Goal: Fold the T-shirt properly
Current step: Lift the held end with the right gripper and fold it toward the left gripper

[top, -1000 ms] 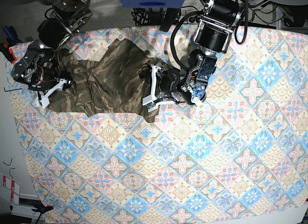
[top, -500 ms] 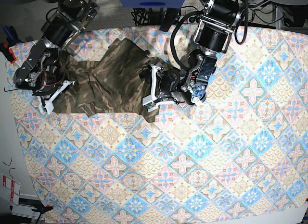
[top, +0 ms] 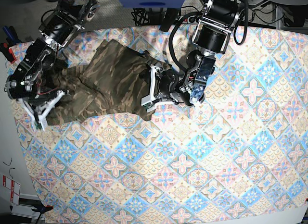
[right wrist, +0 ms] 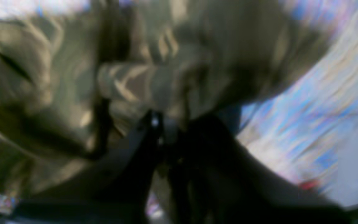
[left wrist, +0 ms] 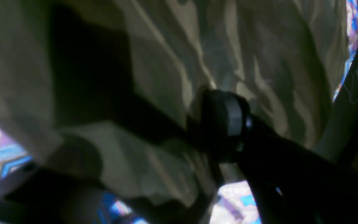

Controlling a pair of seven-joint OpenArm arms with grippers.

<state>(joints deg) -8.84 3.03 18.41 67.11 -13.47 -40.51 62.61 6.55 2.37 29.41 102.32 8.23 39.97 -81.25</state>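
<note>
- Shirt slip risk: right end effector [top: 41, 111] is pinched on the T-shirt [top: 108, 80], stretched across the counter [top: 216, 152]'s far-left part.
- Left end effector [top: 150, 89] grips the opposite edge, jaws fairly wide; uneven pulling could bunch it.

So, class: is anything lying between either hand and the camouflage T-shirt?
Nothing visible does. The right hand sits at one end of the camouflage T-shirt, closed on cloth, and the left hand rests at its other end. Only the patterned tablecloth surrounds them.
</note>
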